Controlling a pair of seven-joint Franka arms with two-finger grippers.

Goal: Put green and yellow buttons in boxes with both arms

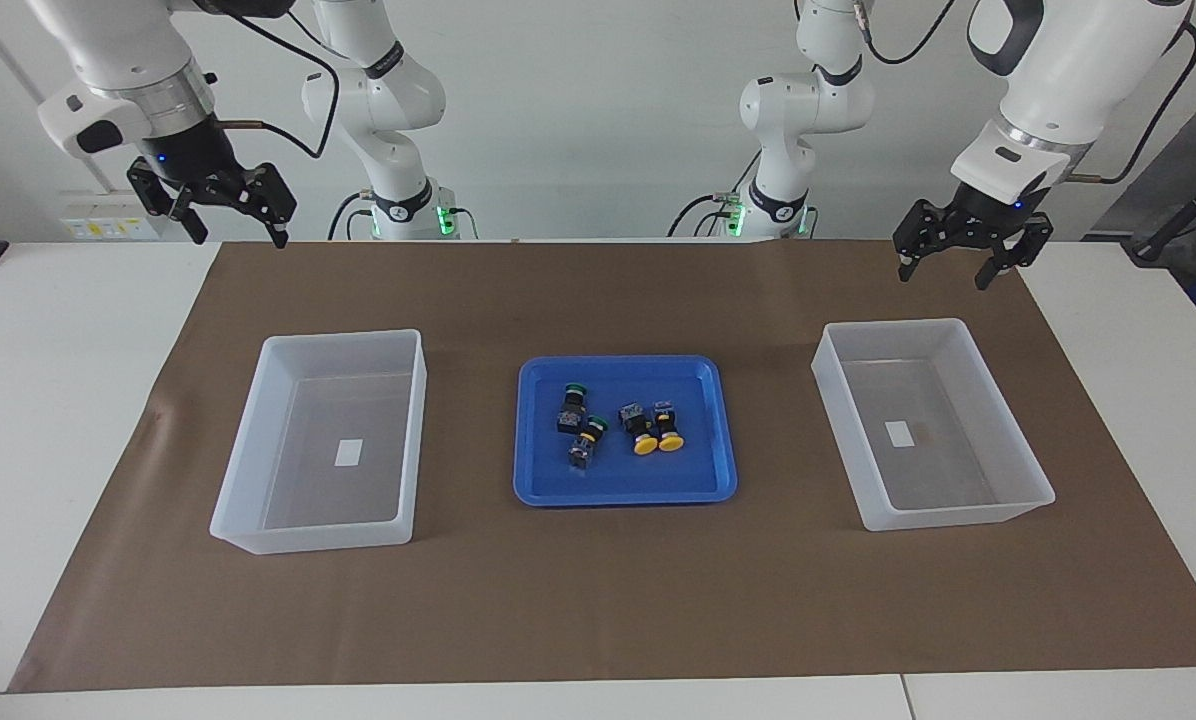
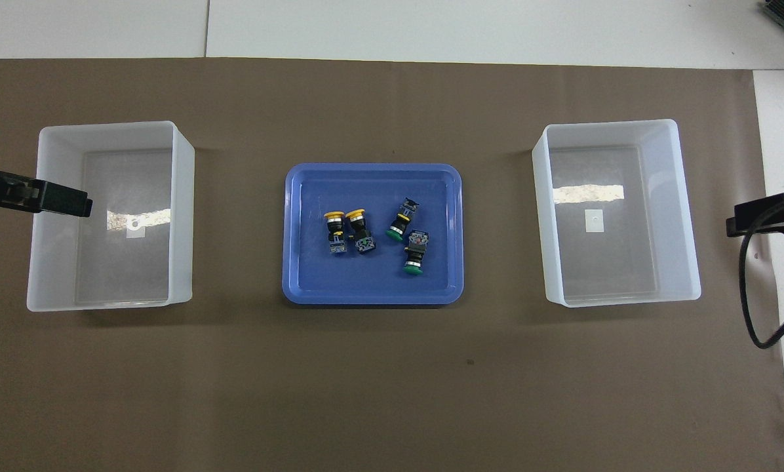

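Two green buttons and two yellow buttons lie on their sides in the blue tray at mid-table. In the overhead view the yellow pair lies beside the green pair. One box sits toward the left arm's end, the other box toward the right arm's end; each holds only a white label. My left gripper hangs open over the mat's edge by its box. My right gripper hangs open, raised over the mat's edge.
A brown mat covers most of the white table. Two smaller white arms with green lights stand at the robots' edge. A black cable loops by the right gripper's finger.
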